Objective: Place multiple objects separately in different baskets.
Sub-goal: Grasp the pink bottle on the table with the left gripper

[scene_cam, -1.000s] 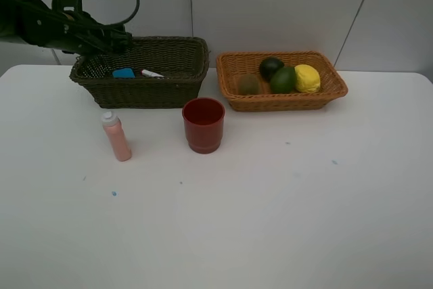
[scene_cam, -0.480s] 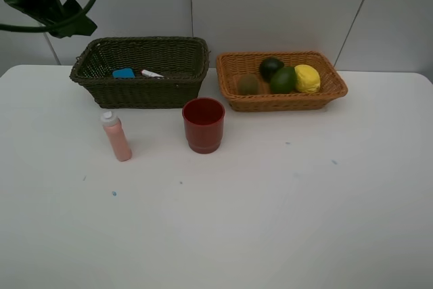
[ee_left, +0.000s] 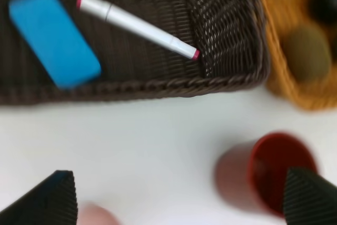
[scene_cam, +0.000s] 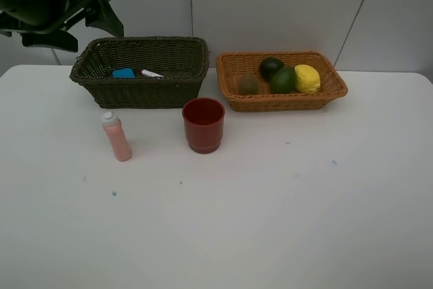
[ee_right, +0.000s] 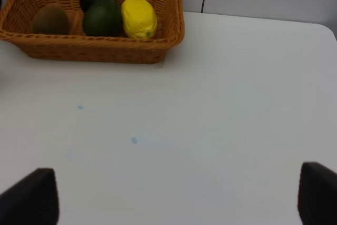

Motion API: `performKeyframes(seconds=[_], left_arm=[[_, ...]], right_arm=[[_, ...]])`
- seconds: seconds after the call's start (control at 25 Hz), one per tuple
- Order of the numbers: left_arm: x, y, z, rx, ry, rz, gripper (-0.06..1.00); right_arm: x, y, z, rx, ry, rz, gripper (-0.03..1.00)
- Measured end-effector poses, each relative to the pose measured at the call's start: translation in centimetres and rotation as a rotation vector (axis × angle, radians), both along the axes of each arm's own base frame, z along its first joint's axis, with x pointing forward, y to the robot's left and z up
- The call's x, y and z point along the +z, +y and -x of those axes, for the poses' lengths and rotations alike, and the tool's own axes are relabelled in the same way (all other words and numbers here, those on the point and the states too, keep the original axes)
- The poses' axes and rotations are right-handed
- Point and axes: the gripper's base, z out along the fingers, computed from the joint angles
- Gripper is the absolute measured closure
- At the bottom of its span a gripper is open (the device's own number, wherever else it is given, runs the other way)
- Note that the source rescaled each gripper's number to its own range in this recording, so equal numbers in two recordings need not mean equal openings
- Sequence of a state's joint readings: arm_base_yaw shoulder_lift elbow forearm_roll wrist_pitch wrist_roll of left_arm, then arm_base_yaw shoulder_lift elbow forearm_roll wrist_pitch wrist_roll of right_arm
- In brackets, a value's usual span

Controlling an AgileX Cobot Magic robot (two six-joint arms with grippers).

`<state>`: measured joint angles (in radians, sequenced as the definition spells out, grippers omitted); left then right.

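While the pink bottle (scene_cam: 116,137) and red cup (scene_cam: 203,124) are standing on the table (scene_cam: 284,221) just before the dark basket (scene_cam: 145,89), the left gripper (scene_cam: 80,30) is hanging wide open above and behind that basket's left end, the nearer arm to both; half a second ago it was riding lower. Left wrist: eraser (ee_left: 52,38) and marker (ee_left: 137,25) are lying in the basket. Right wrist: right gripper (ee_right: 174,198) is gaping empty, short of the orange basket (ee_right: 95,51).

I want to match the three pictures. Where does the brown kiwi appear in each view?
Exterior high: the kiwi lies in the orange basket, at the end nearest the dark basket.
Left wrist: kiwi blurred, in the orange basket, just past the dark basket's corner.
Right wrist: kiwi in the orange basket, beside the green fruit.
Shared landmark: the orange basket.
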<state>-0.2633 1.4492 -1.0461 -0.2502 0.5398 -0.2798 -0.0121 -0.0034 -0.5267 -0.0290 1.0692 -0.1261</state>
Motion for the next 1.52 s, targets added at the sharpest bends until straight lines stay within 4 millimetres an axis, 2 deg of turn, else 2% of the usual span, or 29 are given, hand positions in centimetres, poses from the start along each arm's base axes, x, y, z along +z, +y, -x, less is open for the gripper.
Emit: performKeyframes(seconds=[0.16, 0.32, 0.44, 0.56, 0.68, 0.8, 1.0, 1.12, 1.52], left_arm=[[-2.7, -1.5, 1.3, 0.118, 0.045, 0.063, -0.06], [-6.5, -2.3, 2.9, 0.129, 0.204, 0.018, -0.05], [-8.8, -2.1, 3.6, 0.143, 0.36, -0.052, -0.05], [-9.8, -1.7, 4.1, 0.161, 0.457, -0.114, -0.03], [-9.6, -1.4, 4.3, 0.181, 0.499, -0.155, -0.02], [-8.4, -1.2, 3.7, 0.188, 0.507, -0.219, 0.01], [-5.3, -1.4, 1.7, 0.198, 0.424, -0.247, 0.05], [-4.4, -1.9, 0.3, 0.2, 0.406, -0.246, 0.05], [-5.8, -3.3, -3.2, 0.207, 0.47, -0.285, 0.06]], right_arm=[[0.0, 0.0, 0.0, 0.0, 0.0, 0.0, -0.03], [0.0, 0.0, 0.0, 0.0, 0.0, 0.0, -0.03], [0.0, 0.0, 0.0, 0.0, 0.0, 0.0, -0.03], [0.0, 0.0, 0.0, 0.0, 0.0, 0.0, -0.03], [0.0, 0.0, 0.0, 0.0, 0.0, 0.0, -0.03], [0.0, 0.0, 0.0, 0.0, 0.0, 0.0, -0.03], [0.0, 0.0, 0.0, 0.0, 0.0, 0.0, -0.03], [0.0, 0.0, 0.0, 0.0, 0.0, 0.0, -0.03], [0.0, 0.0, 0.0, 0.0, 0.0, 0.0, -0.03]])
